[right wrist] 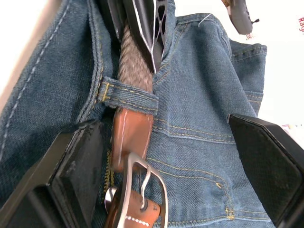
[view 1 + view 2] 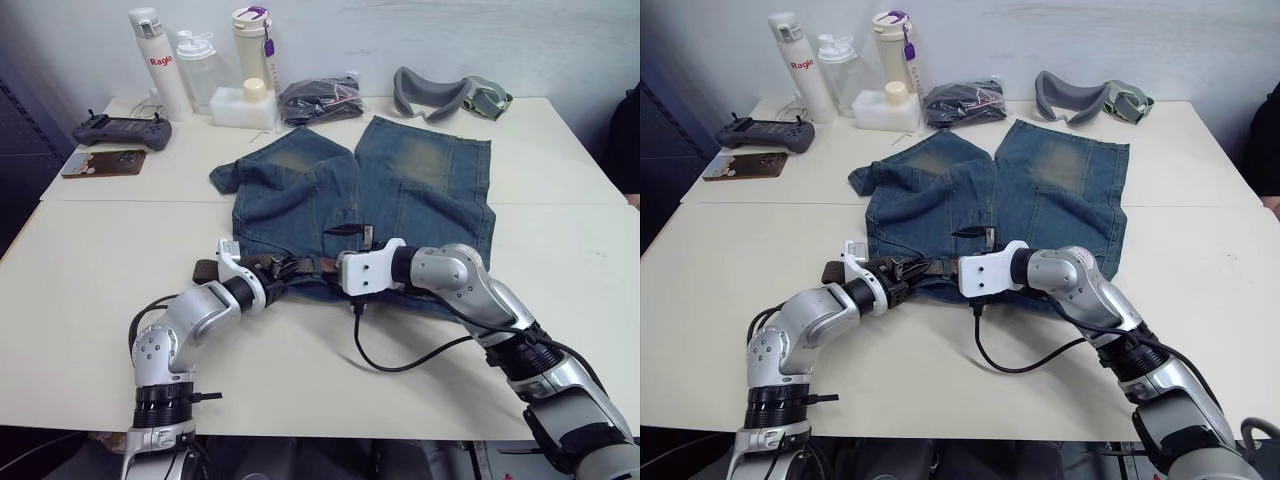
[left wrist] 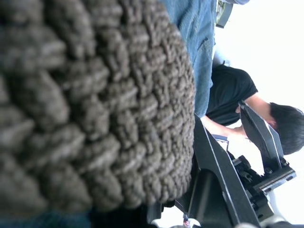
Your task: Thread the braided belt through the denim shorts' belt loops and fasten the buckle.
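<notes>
The denim shorts [image 2: 370, 195] are spread flat on the white table [image 2: 90, 270], legs pointing toward the far edge and the waistband toward the near edge. The braided belt [image 1: 134, 57] is laid along the waistband and is passed under one of the belt loops [image 1: 129, 93]; beyond that loop its tan leather section is seen, with the silver buckle [image 1: 142, 183] resting on the denim just beside it.

The left gripper [image 2: 902, 270] is placed at the waistband on the robot's left side, its black fingers clamped on the woven strap, which is seen pressed right up against the left wrist camera. The right gripper [image 1: 164, 175] is held over the middle of the waistband with its fingers spread wide apart, one on each side of the buckle, nothing being held between them.

Along the far edge of the table, bottles [image 2: 160, 62], a black bundle of fabric [image 2: 320, 100] and a grey goggle strap [image 2: 445, 95] are lined up. A remote controller [image 2: 122, 130] is set near the far left corner.
</notes>
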Robot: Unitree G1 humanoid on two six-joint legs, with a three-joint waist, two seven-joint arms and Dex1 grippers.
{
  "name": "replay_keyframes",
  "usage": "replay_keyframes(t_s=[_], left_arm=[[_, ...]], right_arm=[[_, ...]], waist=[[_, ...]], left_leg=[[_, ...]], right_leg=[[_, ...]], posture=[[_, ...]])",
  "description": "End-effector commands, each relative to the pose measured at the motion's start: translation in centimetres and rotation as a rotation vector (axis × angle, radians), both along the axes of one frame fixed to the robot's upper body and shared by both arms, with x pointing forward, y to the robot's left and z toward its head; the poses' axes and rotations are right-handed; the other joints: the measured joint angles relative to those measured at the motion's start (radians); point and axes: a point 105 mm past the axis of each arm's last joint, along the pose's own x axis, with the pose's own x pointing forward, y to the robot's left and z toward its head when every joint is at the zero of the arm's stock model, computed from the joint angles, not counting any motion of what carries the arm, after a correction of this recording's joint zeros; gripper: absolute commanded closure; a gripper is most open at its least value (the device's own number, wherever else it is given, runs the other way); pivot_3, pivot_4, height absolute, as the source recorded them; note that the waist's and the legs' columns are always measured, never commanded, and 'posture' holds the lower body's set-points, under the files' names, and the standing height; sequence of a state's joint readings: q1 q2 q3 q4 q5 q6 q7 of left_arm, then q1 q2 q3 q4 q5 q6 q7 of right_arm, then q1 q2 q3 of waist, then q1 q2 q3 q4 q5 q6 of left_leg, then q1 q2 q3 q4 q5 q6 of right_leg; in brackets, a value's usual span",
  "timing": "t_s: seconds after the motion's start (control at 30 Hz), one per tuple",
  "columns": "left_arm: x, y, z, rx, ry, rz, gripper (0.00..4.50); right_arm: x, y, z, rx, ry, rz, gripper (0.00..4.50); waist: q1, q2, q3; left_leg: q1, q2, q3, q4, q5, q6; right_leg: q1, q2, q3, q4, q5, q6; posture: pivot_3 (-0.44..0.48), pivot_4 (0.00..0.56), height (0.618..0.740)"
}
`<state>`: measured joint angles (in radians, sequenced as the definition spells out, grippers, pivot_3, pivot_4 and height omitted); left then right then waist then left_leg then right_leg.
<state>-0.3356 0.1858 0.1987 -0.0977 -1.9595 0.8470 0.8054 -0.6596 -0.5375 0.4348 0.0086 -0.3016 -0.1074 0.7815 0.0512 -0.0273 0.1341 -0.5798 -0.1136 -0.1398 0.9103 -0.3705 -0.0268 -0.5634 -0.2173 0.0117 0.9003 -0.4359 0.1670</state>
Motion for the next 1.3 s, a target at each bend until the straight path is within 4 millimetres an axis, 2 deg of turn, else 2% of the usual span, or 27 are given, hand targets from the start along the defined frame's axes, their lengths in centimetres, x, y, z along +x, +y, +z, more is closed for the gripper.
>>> replay_keyframes(t_s=[0.03, 0.07, 0.17, 0.4, 0.57, 0.83, 0.93, 1.0, 1.3], left_arm=[[-0.6, -0.5, 0.4, -0.020, -0.023, -0.019, 4.50], [-0.7, -0.5, 0.4, -0.019, -0.023, -0.020, 4.50], [-0.9, -0.4, 0.1, -0.013, -0.019, -0.024, 4.50], [-1.1, -0.3, -0.5, -0.002, -0.004, -0.024, 4.50], [-1.1, -0.3, -0.6, -0.006, 0.000, -0.023, 4.50], [-0.9, -0.2, -0.6, -0.010, -0.001, -0.017, 4.50], [-0.9, -0.1, -0.6, -0.012, -0.001, -0.017, 4.50], [-0.9, -0.1, -0.6, -0.012, -0.001, -0.018, 4.50], [-0.9, -0.1, -0.8, -0.009, 0.003, -0.022, 4.50]], right_arm=[[1.1, 0.0, 1.0, 0.003, -0.071, -0.048, 0.11], [1.1, 0.0, 1.2, 0.006, -0.082, -0.050, 0.11], [1.2, 0.1, 2.7, 0.022, -0.126, -0.056, 0.89], [1.0, 0.0, 4.8, 0.006, -0.170, -0.037, 4.42], [0.5, 0.4, 5.0, -0.007, -0.176, 0.012, 4.42], [-0.8, 0.2, 3.4, -0.031, -0.125, 0.098, 4.42], [-1.2, -0.2, 2.7, -0.061, -0.139, 0.118, 3.50], [-1.1, -0.4, 2.5, -0.083, -0.179, 0.121, 2.62], [-1.1, -0.3, 2.1, -0.072, -0.249, 0.140, 2.62]], waist=[[-0.001, 0.000, 0.000], [-0.002, 0.000, 0.000], [-0.003, 0.000, 0.000], [-0.012, 0.000, 0.000], [-0.015, 0.000, 0.000], [-0.018, 0.000, 0.000], [-0.020, 0.000, 0.000], [-0.022, 0.000, 0.000], [-0.022, 0.000, 0.000]], left_leg=[[0.000, 0.000, 0.000, 0.000, 0.000, 0.000], [0.000, 0.000, 0.000, 0.000, 0.000, 0.000], [0.000, 0.000, 0.001, 0.000, 0.000, 0.000], [0.000, 0.001, 0.002, 0.000, 0.000, 0.000], [0.000, 0.001, 0.002, -0.001, 0.000, 0.000], [0.000, 0.001, 0.002, -0.001, 0.000, 0.000], [0.000, 0.001, 0.003, -0.001, 0.000, 0.000], [0.000, 0.002, 0.003, -0.001, 0.000, 0.000], [0.000, 0.002, 0.003, -0.001, 0.000, 0.000]], right_leg=[[0.000, 0.000, 0.000, 0.000, 0.000, 0.000], [0.000, 0.000, 0.000, 0.000, 0.000, 0.000], [-0.001, 0.000, 0.000, 0.001, 0.000, 0.000], [-0.002, 0.000, 0.000, 0.001, 0.000, 0.000], [-0.002, 0.000, 0.000, 0.001, 0.000, 0.000], [-0.002, 0.000, 0.000, 0.001, 0.000, 0.000], [-0.002, 0.000, 0.000, 0.001, 0.000, 0.000], [-0.002, -0.001, 0.000, 0.001, 0.000, 0.000], [-0.002, -0.001, 0.000, 0.001, 0.000, 0.000]], posture=[[0.000, 0.150, 0.641], [0.000, 0.150, 0.641], [0.000, 0.150, 0.641], [0.000, 0.150, 0.641], [0.000, 0.150, 0.641], [0.000, 0.150, 0.641], [0.000, 0.150, 0.641], [0.000, 0.150, 0.641], [0.000, 0.150, 0.641]])
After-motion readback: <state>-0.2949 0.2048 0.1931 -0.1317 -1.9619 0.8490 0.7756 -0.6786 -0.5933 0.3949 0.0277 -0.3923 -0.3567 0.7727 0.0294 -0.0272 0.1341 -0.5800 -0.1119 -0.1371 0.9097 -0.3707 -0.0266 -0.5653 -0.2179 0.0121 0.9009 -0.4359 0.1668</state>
